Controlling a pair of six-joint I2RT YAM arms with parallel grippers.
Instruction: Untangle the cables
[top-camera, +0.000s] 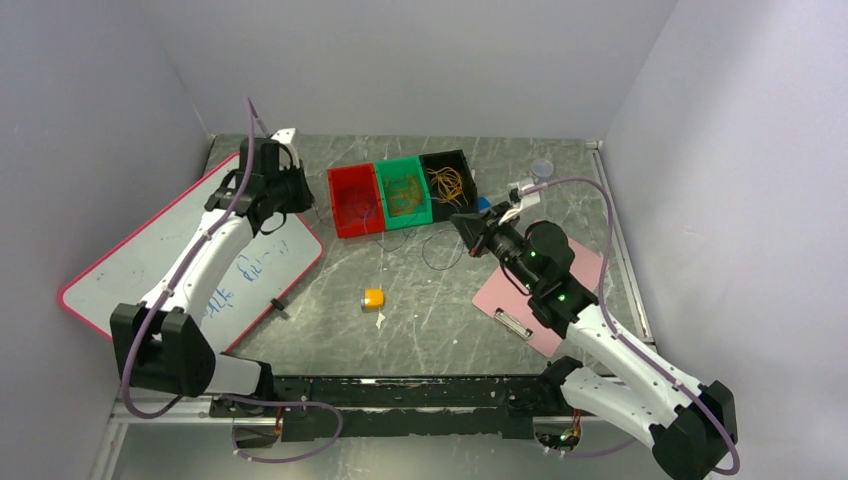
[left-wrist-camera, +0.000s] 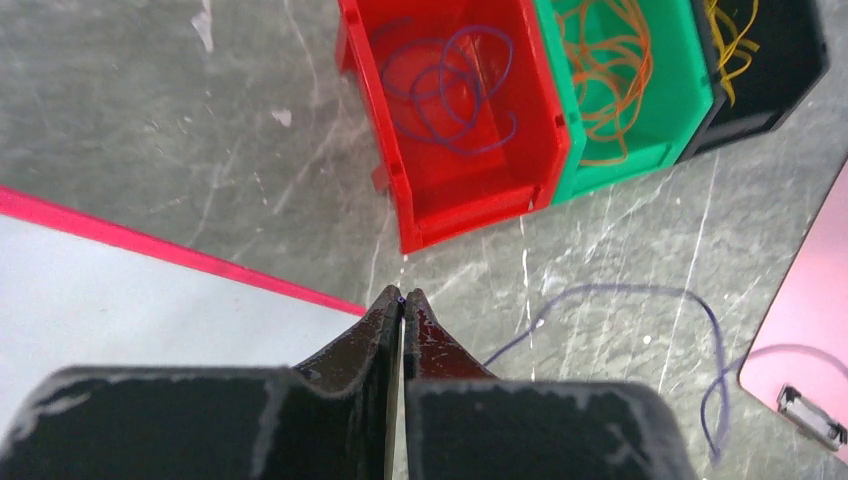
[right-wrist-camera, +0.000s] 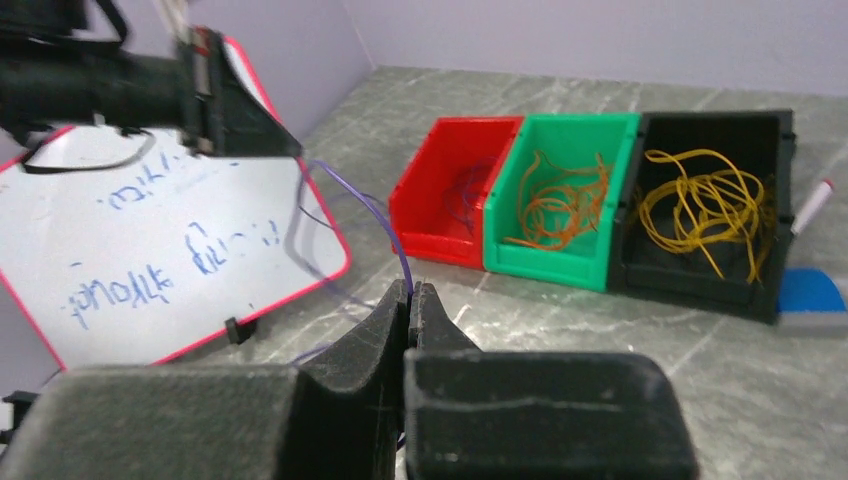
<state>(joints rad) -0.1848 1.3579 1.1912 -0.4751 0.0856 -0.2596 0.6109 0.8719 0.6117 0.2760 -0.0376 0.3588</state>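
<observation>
Right hand (right-wrist-camera: 410, 292) is pinched fully closed on a thin purple wire (right-wrist-camera: 385, 225), which runs from its tips up to the left hand (left-wrist-camera: 402, 297), whose tips are also clamped tight on it. Ahead of both hands stand a red plastic bin (left-wrist-camera: 470, 205) holding purple wires (left-wrist-camera: 450, 85), a green plastic bin (right-wrist-camera: 545, 265) holding orange wires (right-wrist-camera: 555, 205), and a black plastic bin (right-wrist-camera: 690, 290) holding yellow wires (right-wrist-camera: 705, 200). A purple loop (left-wrist-camera: 620, 290) hangs above the grey marbled surface (left-wrist-camera: 200, 150), just right of the left hand.
</observation>
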